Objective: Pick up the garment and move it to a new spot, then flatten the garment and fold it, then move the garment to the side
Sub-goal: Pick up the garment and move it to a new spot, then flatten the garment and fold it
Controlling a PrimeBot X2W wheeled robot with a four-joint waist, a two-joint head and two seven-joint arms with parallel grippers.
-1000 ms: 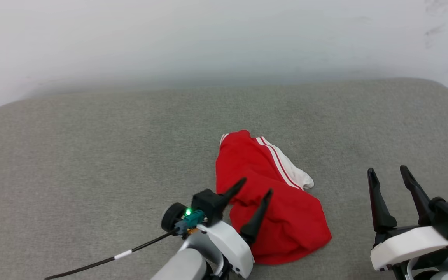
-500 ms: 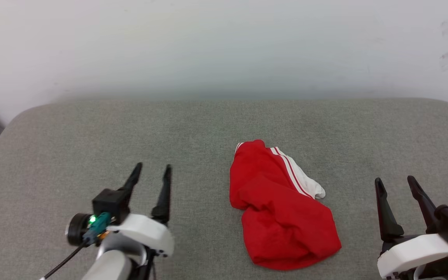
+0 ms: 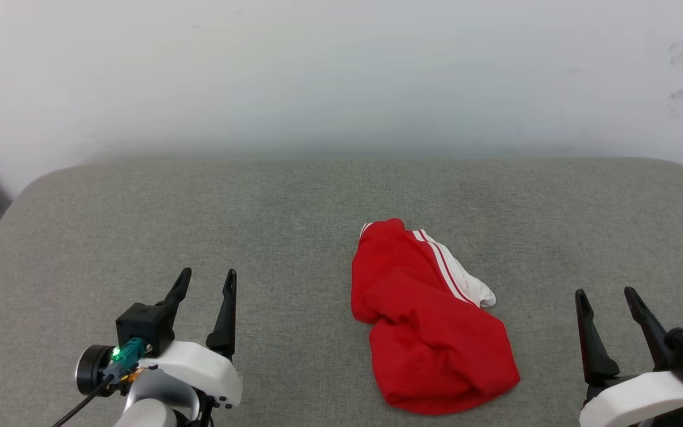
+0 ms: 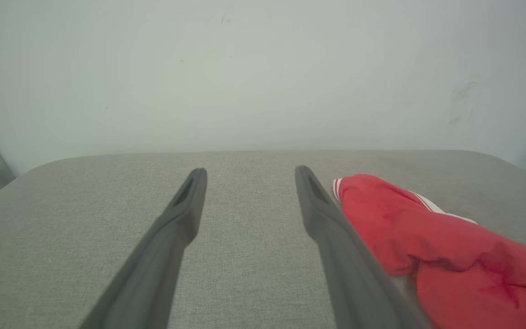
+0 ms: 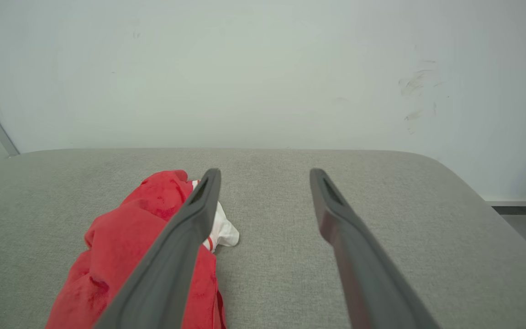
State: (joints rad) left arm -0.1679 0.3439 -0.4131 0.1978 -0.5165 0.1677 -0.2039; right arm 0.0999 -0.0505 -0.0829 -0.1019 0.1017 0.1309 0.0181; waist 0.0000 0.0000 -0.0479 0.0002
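The garment (image 3: 430, 329) lies in a crumpled red heap on the grey cushion, right of centre, with a white sleeve and red-white striped trim poking out at its right. My left gripper (image 3: 208, 279) stands open at the lower left, well clear of the cloth, nothing between its fingers. At the lower right my right gripper (image 3: 606, 293) is open too, a short way right of the heap. In the left wrist view the garment (image 4: 432, 242) sits to the right of that open gripper (image 4: 250, 171). In the right wrist view the garment (image 5: 121, 246) lies left of that gripper (image 5: 265, 172).
The grey cushioned surface (image 3: 294, 237) runs wide to a pale wall (image 3: 341, 71) behind, with rounded far corners. Bare cushion stretches left of the heap and between it and the wall. A black cable (image 3: 77, 406) trails from my left wrist.
My left gripper has pulled away from the heap to the lower left, leaving the cloth lying free. The head view has shifted a little; the right gripper has barely moved.
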